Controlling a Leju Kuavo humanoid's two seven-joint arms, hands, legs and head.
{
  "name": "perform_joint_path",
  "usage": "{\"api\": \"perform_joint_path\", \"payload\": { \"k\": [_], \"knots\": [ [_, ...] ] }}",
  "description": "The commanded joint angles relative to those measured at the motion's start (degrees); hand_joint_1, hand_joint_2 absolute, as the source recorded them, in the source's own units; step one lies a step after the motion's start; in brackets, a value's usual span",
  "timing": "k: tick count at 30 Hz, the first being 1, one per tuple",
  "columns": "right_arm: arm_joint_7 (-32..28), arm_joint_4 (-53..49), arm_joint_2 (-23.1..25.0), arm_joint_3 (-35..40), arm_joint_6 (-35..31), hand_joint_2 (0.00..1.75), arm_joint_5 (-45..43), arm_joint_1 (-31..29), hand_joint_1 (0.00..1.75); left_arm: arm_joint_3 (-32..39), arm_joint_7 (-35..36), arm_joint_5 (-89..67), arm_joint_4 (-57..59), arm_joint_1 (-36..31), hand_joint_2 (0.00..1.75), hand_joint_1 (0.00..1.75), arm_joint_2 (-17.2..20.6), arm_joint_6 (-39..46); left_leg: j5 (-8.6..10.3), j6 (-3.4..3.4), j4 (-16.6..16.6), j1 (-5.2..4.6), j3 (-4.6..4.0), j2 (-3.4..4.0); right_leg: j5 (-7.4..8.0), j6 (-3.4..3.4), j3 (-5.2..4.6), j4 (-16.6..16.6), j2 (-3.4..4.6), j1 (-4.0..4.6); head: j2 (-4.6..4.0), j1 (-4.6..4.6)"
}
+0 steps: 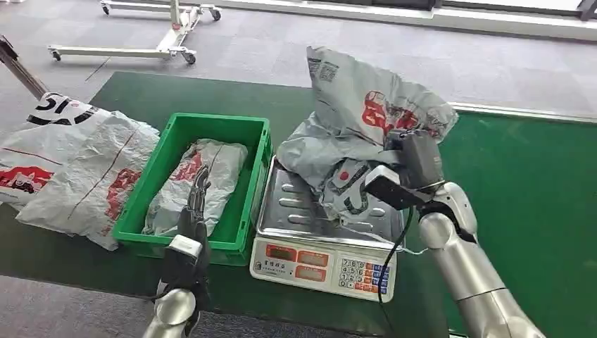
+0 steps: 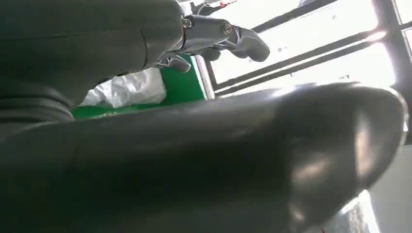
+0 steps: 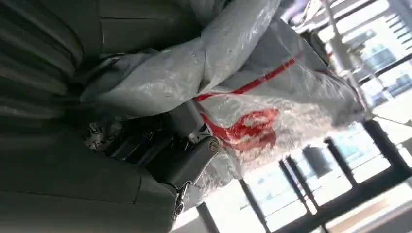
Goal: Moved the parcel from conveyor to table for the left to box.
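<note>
Over the scale, the right hand grips the grey parcel. The left hand, fingers extended and empty, hovers over the green crate.

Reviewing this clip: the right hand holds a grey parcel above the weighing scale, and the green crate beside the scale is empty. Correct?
Not quite. The green crate is not empty: the head view shows a grey bag lying inside it, with the left hand over it. The rest stands: the right hand holds the grey parcel above the weighing scale.
</note>
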Motion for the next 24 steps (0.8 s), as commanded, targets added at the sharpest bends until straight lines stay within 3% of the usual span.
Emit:
{"api": "perform_joint_path", "payload": {
  "k": [1, 4, 5, 6, 7, 8, 13, 24],
  "knots": [
    [1.58, -5.25, -2.22, 11.97, 4.22, 1.75, -0.58, 4.07, 1.75, 4.26, -0.06, 0.3, 1.52, 1.19, 0.0, 0.0, 0.02, 0.72, -0.03, 0.03, -0.14, 0.04, 0.21, -0.14, 0.03, -0.06, 0.17, -0.16, 0.46, -0.02, 0.0, 0.02],
    [1.66, -1.05, -4.6, 9.92, 5.8, 1.75, -3.77, 4.04, 1.75, 5.25, 0.41, -0.08, -0.06, 2.74, 0.0, 0.0, -0.21, 0.57, -0.03, 0.02, -0.08, 0.03, 0.13, 0.02, 0.03, -0.06, 0.04, -0.06, 0.51, -0.06, 0.0, 0.0],
    [-0.55, 0.06, -5.61, 8.27, 4.48, 1.75, -6.34, 4.72, 0.49, 5.37, 0.5, -0.19, -0.22, 3.11, 0.0, 0.0, -0.33, 0.27, -0.03, 0.02, -0.04, 0.07, 0.08, -0.02, 0.02, -0.05, 0.05, -0.07, 0.34, -0.02, 0.0, 0.02],
    [-2.08, 0.95, -5.94, 7.11, 2.8, 1.75, -7.2, 5.08, 0.49, 5.28, 0.5, -0.41, -0.19, 3.18, 0.0, 0.0, -0.42, 0.01, 0.0, 0.04, -0.12, 0.07, 0.17, -0.2, 0.03, -0.07, 0.15, -0.15, 0.41, -0.05, 0.0, 0.0],
    [-2.68, 1.57, -5.82, 5.79, 3.16, 1.75, -9.52, 5.42, 0.0, 5.19, 0.52, -0.54, -0.02, 3.11, 0.0, 0.0, -0.59, -0.06, 0.01, 0.04, -0.1, 0.06, 0.14, -0.28, 0.01, -0.05, 0.15, -0.15, 0.25, -0.05, 0.0, 0.02],
    [-2.72, 1.67, -5.96, 5.59, 3.23, 0.0, -9.72, 5.4, 0.0, 5.13, 0.52, -0.56, 0.03, 3.1, 0.0, 0.0, -0.67, -0.08, 0.01, 0.06, -0.12, 0.08, 0.17, -0.31, 0.04, -0.06, 0.17, -0.19, 0.35, -0.05, 0.0, 0.02],
    [-2.12, 2.96, -5.71, 1.61, 2.7, 0.0, -13.13, 5.63, 0.0, 4.82, 0.52, -0.72, 1.36, 2.31, 0.0, 0.0, -0.83, -0.1, 0.01, 0.04, -0.12, 0.01, 0.14, -0.18, 0.08, -0.06, 0.09, -0.14, 0.46, -0.11, 0.0, 0.02],
    [-2.12, 2.96, -5.71, 1.61, 2.7, 0.0, -13.13, 5.63, 0.0, 4.82, 0.52, -0.72, 1.36, 2.31, 0.0, 0.0, -0.83, -0.1, -0.02, 0.02, -0.04, -0.02, 0.09, -0.03, 0.06, -0.02, 0.01, -0.07, 0.38, -0.05, 0.0, 0.02]
  ]
}}
